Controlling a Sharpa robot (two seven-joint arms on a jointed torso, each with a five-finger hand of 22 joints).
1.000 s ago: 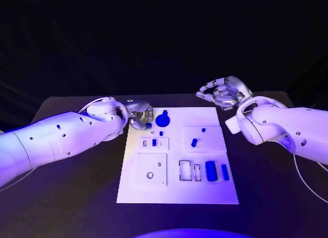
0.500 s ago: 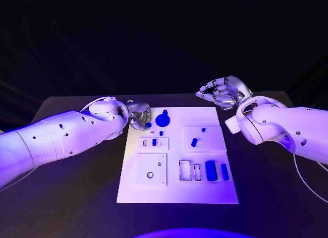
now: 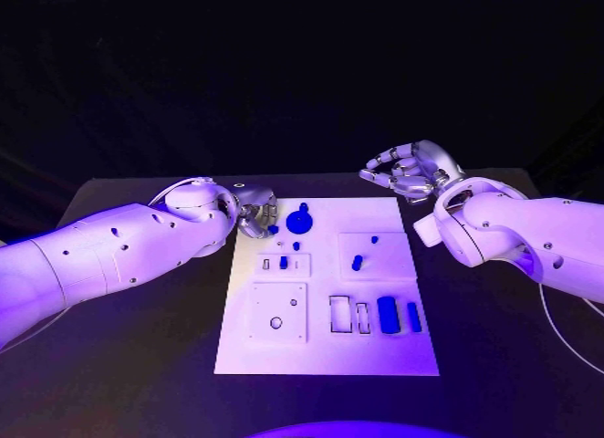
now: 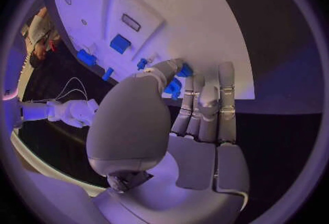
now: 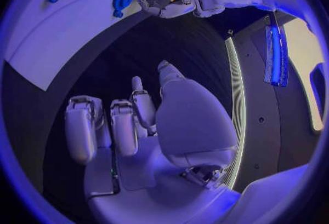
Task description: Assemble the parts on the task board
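I logged the black table [image 3: 131, 365] first: matte, dark, with the task board [image 3: 326, 351] lying at its centre. The board was a flat white rectangular plate, looking slightly wider than deep in the head view, with raised square panels and cut-out slots on its face.

The left hand [image 3: 256, 215] sat at the board's 11 o'clock corner, silver and smooth, fingers curled down at the edge. In the left wrist view the left hand [image 4: 185, 120] had its fingertips partly open beside a small blue part [image 4: 174, 86]; I read that as not grasping it, the part being in plain sight by the fingers.

The right hand [image 3: 410, 172] was raised beyond the board's 1 o'clock corner, well apart from it, fingers curled inward with nothing in them. The right wrist view agreed: right hand [image 5: 137, 125] clenched loosely over bare table.

Parts, all glossy blue plastic: an oval disc [image 3: 298, 221] near the board's 12 o'clock edge; two upright bars [image 3: 388, 315] at 5 o'clock, long axes running 12 to 6; a short peg [image 3: 358, 263] on the right square panel, tilted slightly.
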